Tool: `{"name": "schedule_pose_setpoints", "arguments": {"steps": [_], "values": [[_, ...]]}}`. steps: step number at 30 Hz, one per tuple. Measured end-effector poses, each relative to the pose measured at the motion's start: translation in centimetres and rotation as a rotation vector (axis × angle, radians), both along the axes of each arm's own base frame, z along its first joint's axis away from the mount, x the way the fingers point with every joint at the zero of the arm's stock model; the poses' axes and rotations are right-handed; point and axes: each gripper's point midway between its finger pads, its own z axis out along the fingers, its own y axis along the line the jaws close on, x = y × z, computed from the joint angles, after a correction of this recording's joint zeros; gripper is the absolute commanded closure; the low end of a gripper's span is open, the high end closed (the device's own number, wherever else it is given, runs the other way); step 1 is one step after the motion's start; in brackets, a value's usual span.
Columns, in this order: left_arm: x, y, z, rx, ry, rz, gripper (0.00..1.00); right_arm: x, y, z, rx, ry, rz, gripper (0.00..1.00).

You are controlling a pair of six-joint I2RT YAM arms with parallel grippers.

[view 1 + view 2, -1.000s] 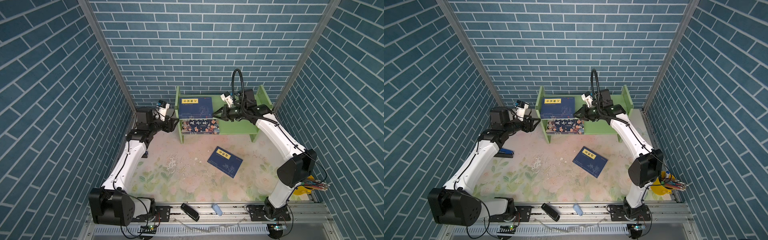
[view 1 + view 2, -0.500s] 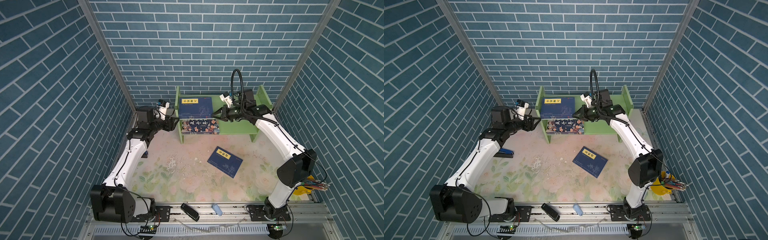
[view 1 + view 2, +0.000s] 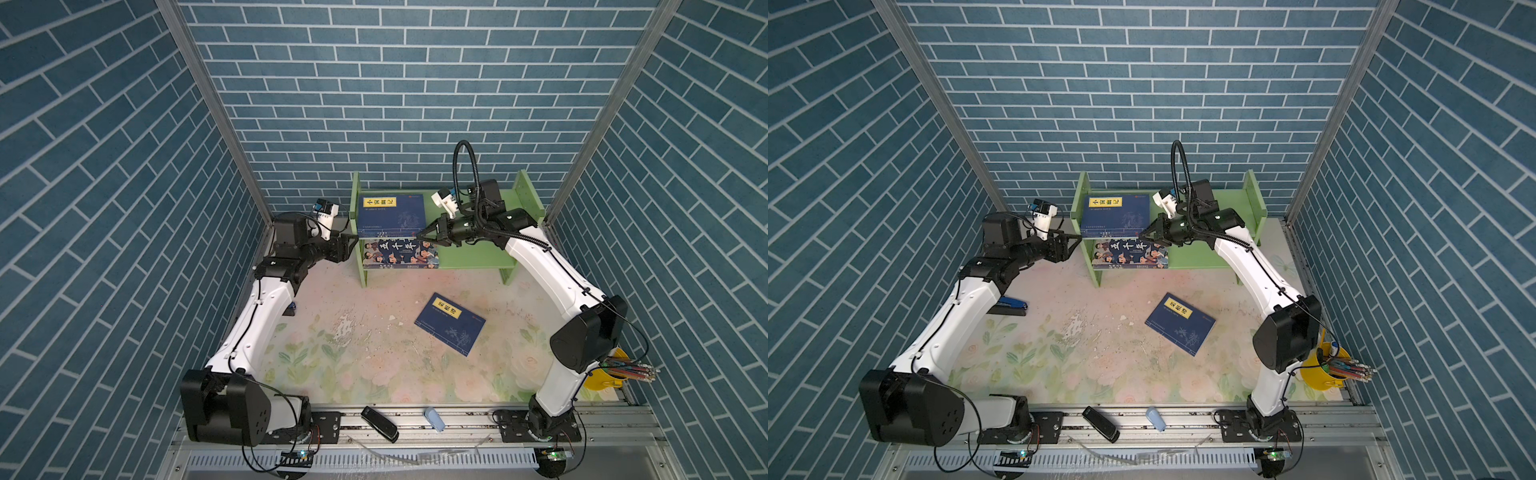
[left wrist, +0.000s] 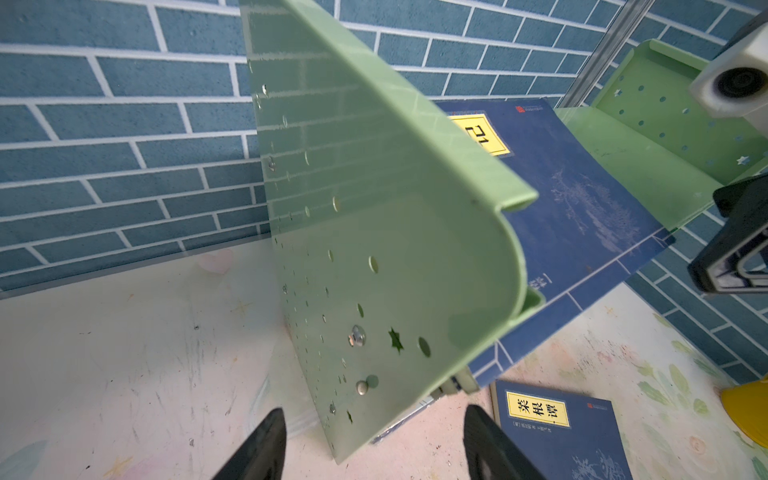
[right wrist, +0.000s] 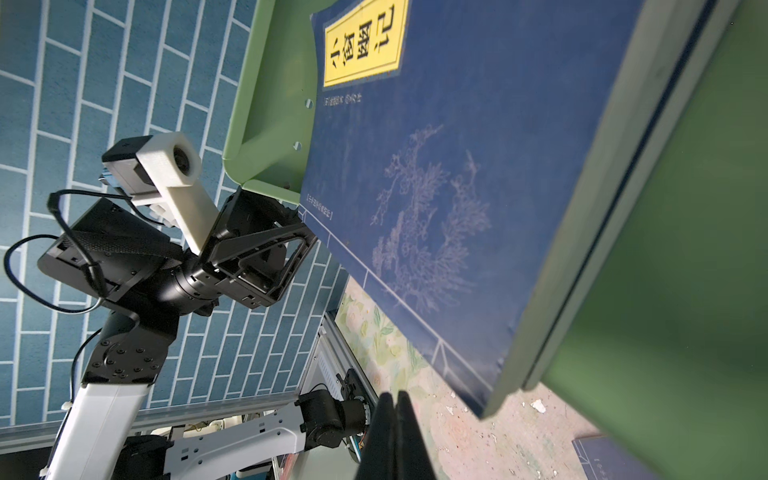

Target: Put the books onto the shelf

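The light green shelf stands at the back wall. One navy book lies on its top tier, overhanging the front. The cartoon book lies on the lower tier. A second navy book lies flat on the mat. My left gripper is open at the shelf's holed left side panel, whose front edge lines up between the fingers. My right gripper is shut and empty, beside the top book's front right corner.
A yellow cup of pens stands at the right edge behind the right arm. A blue stapler lies under the left arm. A black object and a small pale blue item rest on the front rail. Brick walls close in on three sides.
My left gripper has crept slightly closer to the shelf's left side panel. The right arm has moved a little to the left; the books look unchanged.
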Motion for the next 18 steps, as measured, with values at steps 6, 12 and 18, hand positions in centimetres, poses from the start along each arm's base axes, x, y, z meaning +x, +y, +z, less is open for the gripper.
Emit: {"name": "schedule_pose_setpoints", "arguments": {"steps": [6,12,18], "values": [[0.0,0.0,0.1,-0.001,0.000,0.001,0.31,0.3,0.0,-0.9,-0.027,0.015,-0.004,0.99],[0.1,0.0,0.4,-0.005,-0.006,0.002,0.31,0.4,-0.1,-1.1,-0.043,0.019,-0.009,0.98],[0.2,0.0,0.3,-0.014,-0.002,0.006,0.31,0.7,-0.1,-0.2,-0.038,-0.010,-0.013,0.98]]}}
